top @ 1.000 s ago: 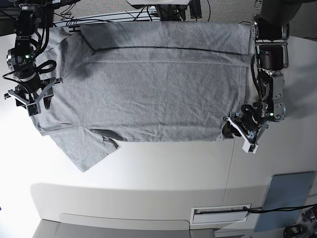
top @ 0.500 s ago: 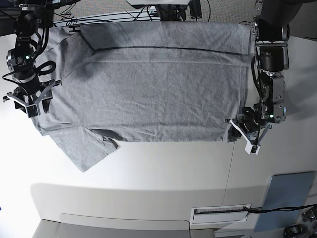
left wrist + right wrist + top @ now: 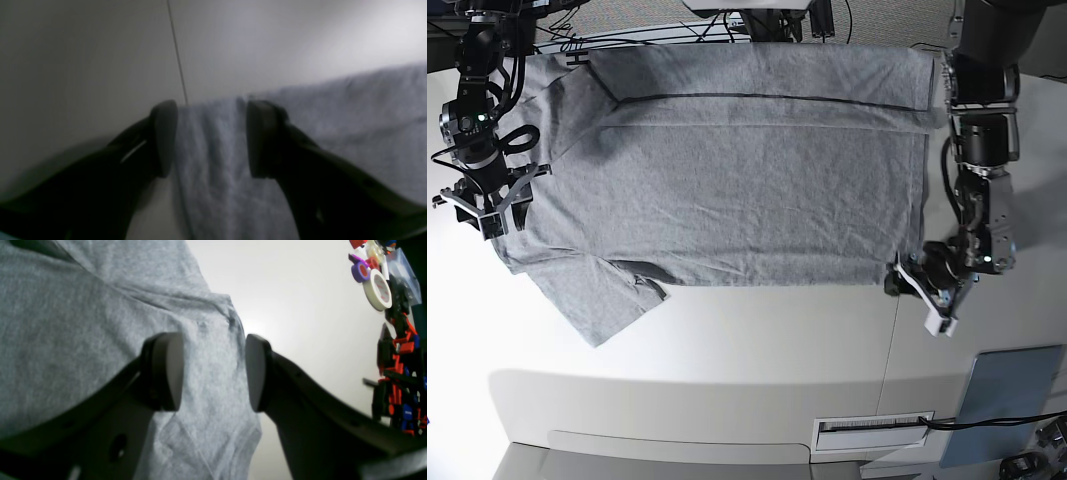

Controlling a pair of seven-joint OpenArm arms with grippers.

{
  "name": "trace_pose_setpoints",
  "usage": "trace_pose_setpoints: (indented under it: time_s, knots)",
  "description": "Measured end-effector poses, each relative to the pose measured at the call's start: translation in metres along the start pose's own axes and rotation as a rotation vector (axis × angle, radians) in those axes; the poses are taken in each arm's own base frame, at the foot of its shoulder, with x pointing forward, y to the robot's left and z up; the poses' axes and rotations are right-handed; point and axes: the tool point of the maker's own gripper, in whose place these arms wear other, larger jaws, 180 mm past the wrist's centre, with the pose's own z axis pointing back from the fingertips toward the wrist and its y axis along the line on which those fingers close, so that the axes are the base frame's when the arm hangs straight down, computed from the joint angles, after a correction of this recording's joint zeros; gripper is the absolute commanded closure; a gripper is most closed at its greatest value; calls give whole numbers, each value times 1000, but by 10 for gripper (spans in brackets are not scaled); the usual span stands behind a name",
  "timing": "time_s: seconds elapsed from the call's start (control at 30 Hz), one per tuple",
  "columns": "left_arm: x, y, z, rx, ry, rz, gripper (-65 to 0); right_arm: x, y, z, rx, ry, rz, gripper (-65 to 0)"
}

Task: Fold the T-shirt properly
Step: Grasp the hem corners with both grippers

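1. T-shirt [image 3: 737, 165] lies spread flat on my white counter [image 3: 757, 350], plain grey side up, filling the far half of the base view from left to right.
2. I see a long crease running left to right across its far part, and one short sleeve [image 3: 597, 300] sticking out toward the near left corner.
3. My right gripper [image 3: 489, 205] sits at the shirt's left edge in the base view; on the right wrist camera its jaws stand apart, with grey fabric showing between the two pads [image 3: 166, 371] and nothing pinched.
4. My left gripper [image 3: 924, 290] is at the shirt's near right corner in the base view, just off the hem.
5. On the left wrist camera I see that gripper's jaws partly open, a folded strip of grey cloth [image 3: 210, 160] lying between the dark pads [image 3: 163, 136]; whether the pads touch the cloth I cannot tell, as the picture is blurred.
6. A thin seam [image 3: 176, 56] in the counter runs away from the left gripper in that view.
7. On the right wrist camera I make out rolls of tape [image 3: 377, 285] and red and blue parts [image 3: 400, 373] at the far right, well apart from the shirt.
8. At the near right of the base view a blue-grey panel [image 3: 1007, 400] lies on the counter.
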Motion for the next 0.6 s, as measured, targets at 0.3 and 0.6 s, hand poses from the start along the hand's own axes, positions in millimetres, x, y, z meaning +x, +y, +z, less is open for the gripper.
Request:
trace_pose_setpoints:
  time_s: [0.3,0.6]
  knots:
    - [-38,12,-1,57,38,-34,-339,0,0,0,-1,1,0,-296]
    - [-33,-9,-3,-47,-4,55,-337,-1,0,0,-1,6,-1,-296]
